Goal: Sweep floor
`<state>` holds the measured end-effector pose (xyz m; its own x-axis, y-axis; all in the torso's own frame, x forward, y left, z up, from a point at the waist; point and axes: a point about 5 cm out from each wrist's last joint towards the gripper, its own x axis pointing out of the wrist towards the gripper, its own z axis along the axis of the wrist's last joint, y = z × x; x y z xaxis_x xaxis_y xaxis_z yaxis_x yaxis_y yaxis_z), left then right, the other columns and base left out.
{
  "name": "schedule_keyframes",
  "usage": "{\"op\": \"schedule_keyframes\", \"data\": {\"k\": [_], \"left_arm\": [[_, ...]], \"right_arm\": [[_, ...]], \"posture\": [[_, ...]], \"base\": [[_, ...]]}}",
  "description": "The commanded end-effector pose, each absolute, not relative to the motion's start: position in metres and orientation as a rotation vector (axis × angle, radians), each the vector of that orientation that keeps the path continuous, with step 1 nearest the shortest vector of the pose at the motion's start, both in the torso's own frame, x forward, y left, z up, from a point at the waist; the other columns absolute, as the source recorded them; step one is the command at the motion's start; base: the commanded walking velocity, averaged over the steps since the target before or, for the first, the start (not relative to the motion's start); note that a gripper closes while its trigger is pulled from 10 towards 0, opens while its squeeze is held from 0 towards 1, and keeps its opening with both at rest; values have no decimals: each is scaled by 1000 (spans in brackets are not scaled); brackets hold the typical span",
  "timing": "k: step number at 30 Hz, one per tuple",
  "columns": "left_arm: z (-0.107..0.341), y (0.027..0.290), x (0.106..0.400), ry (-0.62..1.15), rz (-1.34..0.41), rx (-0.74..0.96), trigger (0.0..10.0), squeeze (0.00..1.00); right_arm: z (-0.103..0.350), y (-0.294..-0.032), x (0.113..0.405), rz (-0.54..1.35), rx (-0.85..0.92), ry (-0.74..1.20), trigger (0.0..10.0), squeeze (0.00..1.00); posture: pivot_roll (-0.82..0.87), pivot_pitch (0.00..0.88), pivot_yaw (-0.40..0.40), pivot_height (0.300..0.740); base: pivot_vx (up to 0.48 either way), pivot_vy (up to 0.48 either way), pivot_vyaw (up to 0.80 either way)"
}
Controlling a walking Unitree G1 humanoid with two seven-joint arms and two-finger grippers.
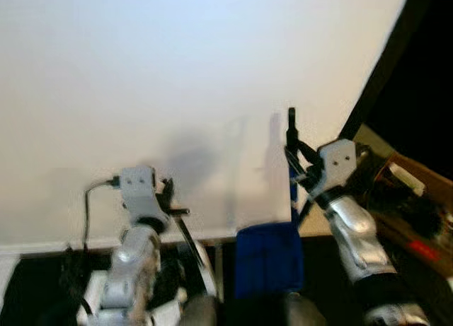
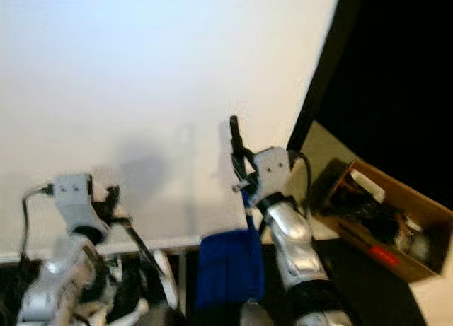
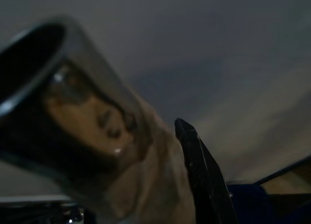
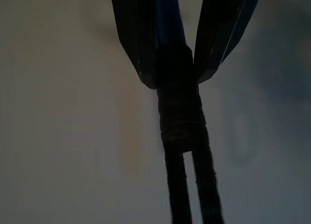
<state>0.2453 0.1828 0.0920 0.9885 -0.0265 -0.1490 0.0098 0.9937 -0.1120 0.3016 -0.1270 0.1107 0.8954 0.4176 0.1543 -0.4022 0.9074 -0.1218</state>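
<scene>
My right tool (image 1: 296,172) is clenched on the dustpan handle (image 4: 181,112): the right wrist view has both black fingers (image 4: 138,39) pinched on a blue shaft with a dark wrapped grip past them, ending in a looped tip. From the head views the handle's black top (image 1: 291,124) sticks up in front of a white wall (image 1: 177,92), and the blue dustpan (image 1: 267,259) hangs low between my 2 arms, just beside the right forearm. My left tool (image 1: 170,199) is raised near the wall, gripping a thin silvery pole (image 1: 192,245) that slants down toward my body (probably the broom, but the head is hidden). The left wrist view is blurred: a shiny metal tube (image 3: 63,117) close to the lens and 1 black finger (image 3: 201,170) alongside it. An open cardboard box (image 2: 386,223) with mixed items sits on the floor off to my right, beside a dark doorway edge (image 2: 318,92). The frames are soft, so fine detail is unclear.
</scene>
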Motion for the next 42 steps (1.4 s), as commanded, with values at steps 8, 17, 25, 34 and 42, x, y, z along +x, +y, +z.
{"op": "schedule_keyframes", "data": {"k": [8, 17, 25, 34, 42], "left_arm": [[95, 188, 243, 137, -16, -74, 10000, 0], [101, 217, 234, 119, 1, 46, 10000, 0], [133, 266, 226, 73, -109, 259, 10000, 0], [153, 301, 216, 63, -82, 359, 10000, 0], [151, 306, 208, 81, -80, 383, 10000, 0]], "right_arm": [[99, -134, 300, 448, -142, -133, 10000, 0], [82, -151, 296, 468, -247, -72, 10000, 0], [89, -158, 307, 419, -199, -86, 10000, 0], [73, -159, 306, 433, -194, -32, 10000, 0], [77, -153, 301, 568, -159, -3, 10000, 0]], "posture": [[108, 72, 38, 740], [123, 81, 47, 740], [152, 133, 53, 740], [193, 230, 73, 740], [203, 263, 70, 740]], "base": [[0, 0, 0], [0, 0, 0], [0, 0, 0], [0, 0, 0], [0, 0, 0]]}}
